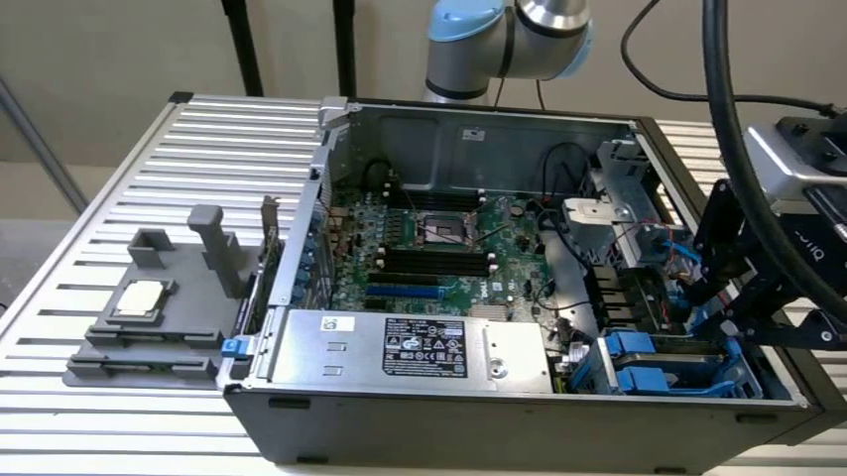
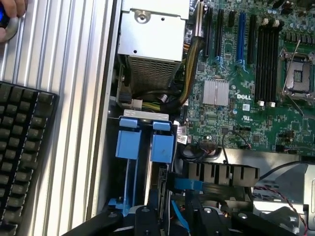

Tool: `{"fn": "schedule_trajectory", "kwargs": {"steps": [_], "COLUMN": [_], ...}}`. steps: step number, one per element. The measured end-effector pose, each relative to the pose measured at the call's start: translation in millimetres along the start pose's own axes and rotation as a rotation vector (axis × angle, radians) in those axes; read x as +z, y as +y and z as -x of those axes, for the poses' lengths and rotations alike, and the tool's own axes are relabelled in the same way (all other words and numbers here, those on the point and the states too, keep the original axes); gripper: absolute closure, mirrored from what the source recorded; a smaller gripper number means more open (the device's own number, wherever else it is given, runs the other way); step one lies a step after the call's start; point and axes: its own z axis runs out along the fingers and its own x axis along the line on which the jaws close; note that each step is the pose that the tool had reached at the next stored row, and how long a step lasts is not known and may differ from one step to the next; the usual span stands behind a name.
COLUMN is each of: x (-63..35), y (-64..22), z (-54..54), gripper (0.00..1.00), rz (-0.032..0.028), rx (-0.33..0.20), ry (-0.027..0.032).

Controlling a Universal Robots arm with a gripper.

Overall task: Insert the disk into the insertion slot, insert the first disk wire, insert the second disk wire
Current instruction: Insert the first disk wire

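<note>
- An open computer case (image 1: 530,426) was set on a slatted table (image 1: 133,198), with a grey holder block (image 1: 159,317) laid toward the table edge at the exterior view's left
- The drive cage (image 1: 662,372) was found in the case's near corner at the exterior view's right, just beside the power supply (image 1: 411,347)
- The disk (image 2: 161,147) appeared to be seated edge-on in that cage, marked by its blue frame
- The gripper (image 1: 712,319) was held just above the cage, near blue wires (image 1: 677,260); how wide it was set could not be told
- A keyboard (image 2: 24,147) and a person's hand (image 2: 10,12) were seen on the table beside the case
</note>
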Motion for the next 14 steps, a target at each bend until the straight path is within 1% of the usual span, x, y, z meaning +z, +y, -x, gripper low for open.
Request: {"fn": "schedule_trajectory", "kwargs": {"steps": [1,4,5,7,8,10,14], "x": [-0.4,-1.0,-1.2,-1.7,-2.0,-2.4,-0.8], "y": [0.0,-2.1,-3.7,-7.6,-9.9,-14.8,-22.2], "z": [-1.9,-6.1,-7.3,-9.7,-11.0,-13.7,-18.4], "gripper": [0.64,0.64,0.64,0.64,0.64,0.64,0.64], "rz": [0.0009,0.0025,0.0029,0.0047,0.0060,0.0089,0.0129], "rx": [0.000,-0.002,-0.002,-0.002,-0.002,-0.002,-0.002], "ry": [-0.0052,-0.0258,-0.0317,-0.0400,-0.0429,-0.0465,-0.0509]}}
